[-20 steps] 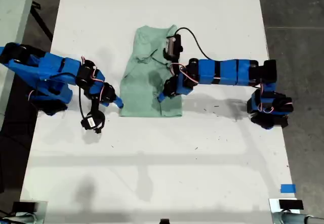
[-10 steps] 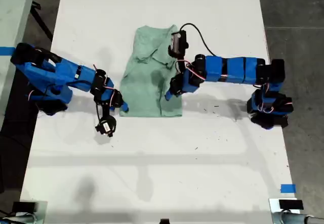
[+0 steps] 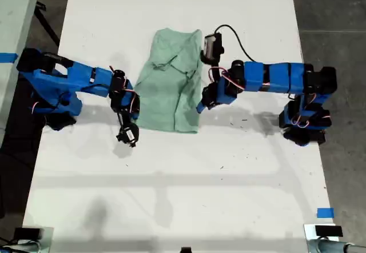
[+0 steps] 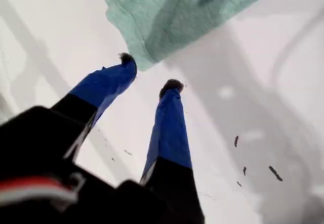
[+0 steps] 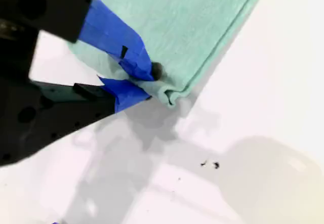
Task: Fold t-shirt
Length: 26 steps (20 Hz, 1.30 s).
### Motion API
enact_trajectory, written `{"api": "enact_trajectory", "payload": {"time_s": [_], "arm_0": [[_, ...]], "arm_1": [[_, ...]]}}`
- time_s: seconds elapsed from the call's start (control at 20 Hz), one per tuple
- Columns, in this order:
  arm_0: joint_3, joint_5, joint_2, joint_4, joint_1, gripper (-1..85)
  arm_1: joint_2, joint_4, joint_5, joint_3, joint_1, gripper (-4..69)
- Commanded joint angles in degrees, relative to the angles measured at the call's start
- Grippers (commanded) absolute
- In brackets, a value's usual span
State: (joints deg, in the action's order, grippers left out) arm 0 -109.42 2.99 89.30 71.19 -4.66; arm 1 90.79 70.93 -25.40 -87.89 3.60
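Subject: one pale mint-green t-shirt (image 3: pixel 170 81) on a white table (image 3: pixel 171 196). In the exterior view it lies slightly toward 12 o'clock of the table's centre, as a tall, narrow shape already doubled over lengthwise. Its narrower end points to 12 o'clock and its wider hem to 6 o'clock. Creases and a loose flap show in the half nearer 12 o'clock.

My first gripper (image 4: pixel 148 71): jaws parted, nothing between them. In its wrist view both blue fingers (image 4: pixel 169 128) point at a corner of the t-shirt (image 4: pixel 172 11), and the fingertips stand just short of the cloth, on or close above the bare table. In the exterior view this gripper (image 3: pixel 199 109) sits at the shirt's 4 o'clock edge, and its arm reaches in from 3 o'clock.

My second gripper (image 5: pixel 149 85): jaws closed on the t-shirt (image 5: pixel 192 27). They pinch a folded corner of it, where the hem bunches into a small roll right at the fingertips. In the exterior view this gripper (image 3: pixel 136 115) is at the shirt's 8 o'clock edge, and its arm comes in from 9 o'clock.

Other findings: a few dark specks (image 5: pixel 210 164) lie on the table near the pinched corner. A blue tape square (image 3: pixel 325 212) sits on the table's edge toward 4 o'clock in the exterior view, well apart from the shirt.
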Motion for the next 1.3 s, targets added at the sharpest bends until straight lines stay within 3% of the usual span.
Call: {"api": "enact_trajectory", "payload": {"time_s": [0.0,0.15,0.3,0.5,0.6,0.65,0.7,0.85,1.0,1.15,1.25], "arm_0": [[2.3,-2.7,11.2,8.0,-3.6,-0.1],[6.8,-10.6,13.5,0.8,-2.2,-0.1],[27.8,-17.6,-7.5,-2.8,1.2,-0.1],[66.2,-20.4,-39.6,7.4,3.2,-0.1],[66.6,-20.5,-42.8,6.2,3.1,0.1],[66.5,-21.7,-43.1,6.9,3.0,9.9],[66.5,-23.5,-42.3,7.6,3.4,29.0],[65.6,-25.7,-35.1,10.7,4.4,36.4],[64.9,-27.2,-26.5,14.4,3.8,35.4],[59.9,-23.8,-22.4,23.9,2.8,33.8],[51.3,-21.6,-22.1,22.7,3.9,34.8]], "arm_1": [[6.6,-2.5,0.9,-2.5,0.3,14.7],[10.8,-4.1,1.9,-8.2,0.6,14.3],[13.5,-4.6,2.5,-11.1,1.1,14.0],[16.4,-4.7,3.6,-13.7,0.7,13.9],[17.4,-4.8,4.0,-15.0,0.5,13.9],[17.7,-5.0,4.0,-15.4,0.4,13.8],[17.8,-5.5,4.0,-15.8,0.4,13.8],[17.6,-8.9,3.2,-17.4,0.9,13.8],[17.2,-10.6,3.5,-18.9,1.0,13.8],[17.1,-14.1,3.6,-21.0,0.4,11.2],[14.3,-16.3,3.4,-21.0,-0.7,10.5]]}}
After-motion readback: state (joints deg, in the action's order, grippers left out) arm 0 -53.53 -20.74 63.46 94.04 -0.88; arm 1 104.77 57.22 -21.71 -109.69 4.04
